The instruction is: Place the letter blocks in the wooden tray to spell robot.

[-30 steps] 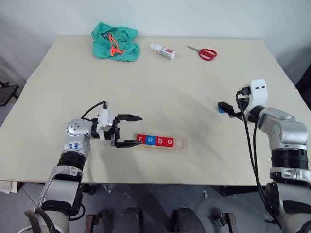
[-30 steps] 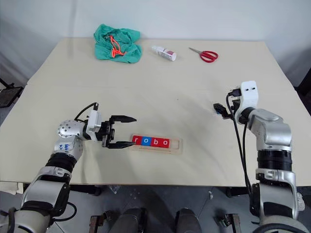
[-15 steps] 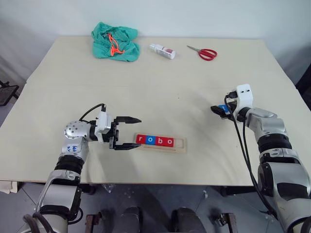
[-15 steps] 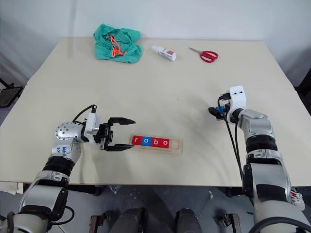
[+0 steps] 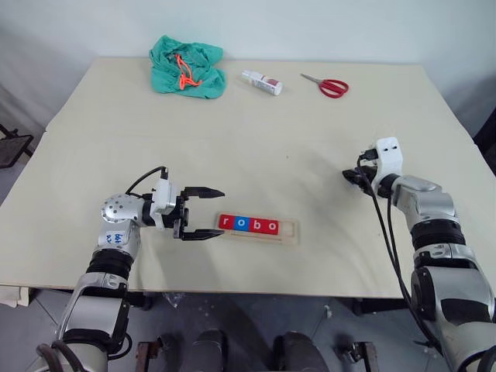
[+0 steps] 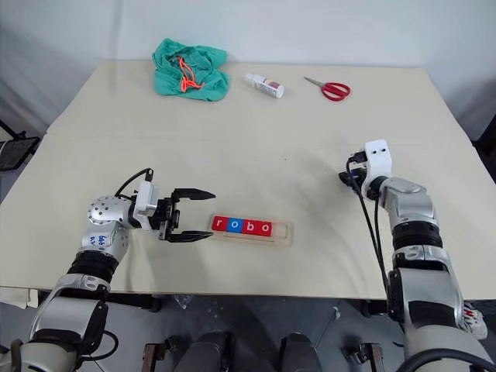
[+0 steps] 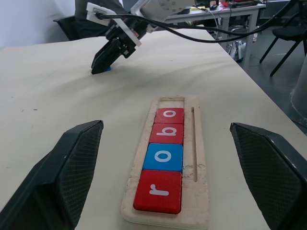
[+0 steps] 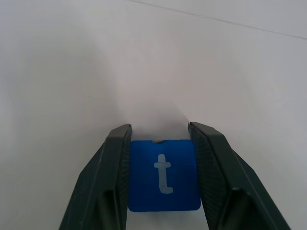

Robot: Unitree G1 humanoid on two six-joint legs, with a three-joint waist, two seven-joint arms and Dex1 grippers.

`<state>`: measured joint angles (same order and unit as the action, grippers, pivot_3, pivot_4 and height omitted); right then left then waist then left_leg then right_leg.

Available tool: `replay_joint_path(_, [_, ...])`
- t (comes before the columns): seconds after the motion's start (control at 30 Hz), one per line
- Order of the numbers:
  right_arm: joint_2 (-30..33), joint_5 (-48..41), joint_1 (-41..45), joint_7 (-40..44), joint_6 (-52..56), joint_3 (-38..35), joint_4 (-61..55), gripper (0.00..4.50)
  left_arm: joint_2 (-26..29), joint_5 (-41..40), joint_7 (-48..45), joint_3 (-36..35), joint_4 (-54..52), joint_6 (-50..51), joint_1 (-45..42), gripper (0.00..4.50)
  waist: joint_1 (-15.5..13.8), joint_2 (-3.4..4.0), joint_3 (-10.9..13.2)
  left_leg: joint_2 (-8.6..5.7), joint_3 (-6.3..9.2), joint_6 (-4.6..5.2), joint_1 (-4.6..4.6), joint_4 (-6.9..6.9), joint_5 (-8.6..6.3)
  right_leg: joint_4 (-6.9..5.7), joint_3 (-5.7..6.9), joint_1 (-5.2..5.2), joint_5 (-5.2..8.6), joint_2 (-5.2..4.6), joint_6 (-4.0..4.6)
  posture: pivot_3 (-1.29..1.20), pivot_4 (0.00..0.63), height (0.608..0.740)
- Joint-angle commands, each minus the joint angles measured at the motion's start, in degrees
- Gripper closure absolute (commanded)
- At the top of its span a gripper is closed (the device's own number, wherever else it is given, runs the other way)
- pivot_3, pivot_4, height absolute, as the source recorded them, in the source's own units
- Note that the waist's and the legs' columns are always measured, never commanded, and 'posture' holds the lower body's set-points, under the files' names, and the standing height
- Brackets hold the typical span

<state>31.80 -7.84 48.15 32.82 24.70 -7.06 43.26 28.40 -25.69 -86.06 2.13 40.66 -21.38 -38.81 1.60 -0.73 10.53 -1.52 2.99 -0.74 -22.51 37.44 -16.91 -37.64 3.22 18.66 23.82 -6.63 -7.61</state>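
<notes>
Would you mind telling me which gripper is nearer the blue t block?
The right gripper: its fingers flank the blue t block. The left gripper hovers far off, beside the wooden tray.

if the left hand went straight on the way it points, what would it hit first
Most likely the wooden tray: the left hand, open, points along it, and the red r block sits at the near end. Height is hard to judge, so it may pass just above.

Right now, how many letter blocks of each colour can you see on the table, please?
Red letter blocks: 3, the r, the b and the last o, all in the wooden tray.
Blue letter blocks: 2, the first o in the tray, and the t between the right hand's fingers.
Total: 5.
</notes>
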Motion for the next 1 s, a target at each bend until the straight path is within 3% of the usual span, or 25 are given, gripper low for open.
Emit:
replay_joint_path(0.03, [-0.6,-1.1,-4.1,-0.9,4.1,-0.6,-7.2,3.04,0.5,-0.2,-5.5,-1.1,-0.1,-0.6,-1.3,0.0,0.0,0.0,0.0,0.0,-0.01,0.0,0.0,-0.03,0.0,0.01,0.0,0.01,0.0,0.0,0.0,0.0,0.15,0.74])
replay_joint_path(0.33, [-1.4,-5.6,-12.0,-5.0,11.1,-5.0,-27.6,3.04,-0.2,0.1,-5.8,-1.0,1.5,-1.3,-2.5,0.0,0.0,0.0,0.0,0.01,-0.04,0.0,0.0,-0.04,0.0,0.02,0.01,0.03,0.0,0.0,0.0,0.0,0.15,0.74])
replay_joint_path(0.57, [-5.5,-13.3,-20.9,-11.8,29.7,-9.9,-54.0,3.04,-0.4,0.0,-6.3,-1.0,2.6,-1.6,-3.0,0.0,0.0,0.0,0.0,0.04,-0.01,0.0,0.0,-0.08,0.0,-0.01,0.0,0.05,0.0,0.03,0.0,0.0,0.15,0.74])
replay_joint_path(0.73, [-13.0,-18.7,-32.1,-18.6,43.1,-11.9,-77.8,3.04,-0.4,-0.6,-6.4,0.3,2.9,-1.3,-3.1,0.0,-0.2,0.0,0.0,0.03,0.05,-0.01,0.0,-0.19,0.0,-0.01,-0.06,0.07,0.0,0.03,0.0,0.0,0.15,0.74])
replay_joint_path(1.0, [-14.3,-17.6,-39.6,-22.7,46.7,-11.1,-86.0,3.04,0.4,-3.5,-6.4,3.6,1.0,0.3,-2.8,0.0,-0.2,0.0,0.0,-0.16,0.03,0.01,0.07,-0.18,0.01,-0.03,-0.33,0.05,0.0,-0.02,0.0,0.0,0.15,0.74])
